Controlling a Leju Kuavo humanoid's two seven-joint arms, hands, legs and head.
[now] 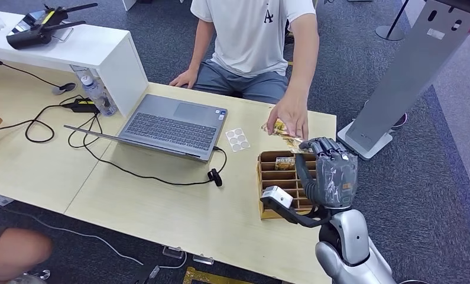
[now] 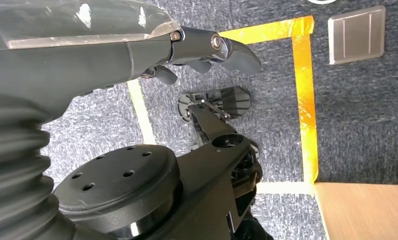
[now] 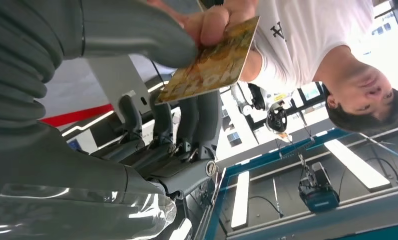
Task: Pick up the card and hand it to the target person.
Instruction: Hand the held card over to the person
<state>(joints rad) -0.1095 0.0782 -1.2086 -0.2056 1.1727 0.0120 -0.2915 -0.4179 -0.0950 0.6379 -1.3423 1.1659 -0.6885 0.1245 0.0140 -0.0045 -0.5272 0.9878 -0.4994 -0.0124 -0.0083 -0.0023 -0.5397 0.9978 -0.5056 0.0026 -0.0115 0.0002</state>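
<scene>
One laptop [image 1: 172, 125], two cards [image 3: 212, 62], one divided box [image 1: 282, 177], one bottle [image 1: 97, 94], six round stickers [image 1: 237, 139].

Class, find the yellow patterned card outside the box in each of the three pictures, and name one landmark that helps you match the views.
Head view: the card sits under the person's hand, just beyond the right hand.
Left wrist view: not in it.
Right wrist view: the card lies near the top, with the person's fingers on it.
Shared landmark: the person's white shirt.
</scene>
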